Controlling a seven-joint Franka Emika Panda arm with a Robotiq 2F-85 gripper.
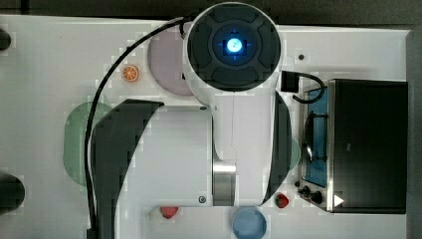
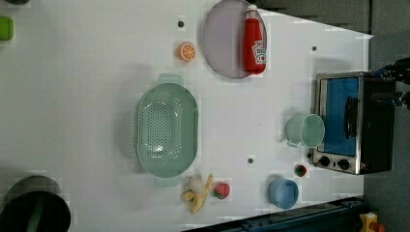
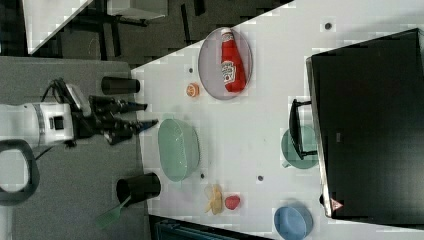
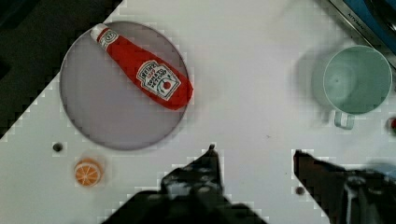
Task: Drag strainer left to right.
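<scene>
The strainer (image 2: 167, 129) is a large pale mint-green bowl dotted with holes, with a tab handle at each end. It sits upright and holds nothing on the white table (image 2: 72, 96). It also shows in the right view (image 3: 178, 149), and in the top view (image 1: 77, 144) the arm partly hides it. My gripper (image 3: 150, 114) is open. It hangs apart from the strainer, off its end nearer the orange slice (image 3: 192, 90). In the wrist view the two dark fingers (image 4: 210, 165) stand wide over bare table, nothing between them, with my gripper (image 4: 257, 161) holding nothing.
A grey-lilac plate (image 2: 222, 53) carries a ketchup bottle (image 2: 254, 41). A mint mug (image 2: 307, 130) stands by the toaster oven (image 2: 350, 123). A blue bowl (image 2: 283, 192), banana (image 2: 198, 189) and strawberry (image 2: 221, 190) lie beyond the strainer. A black cup (image 2: 36, 210) is at a corner.
</scene>
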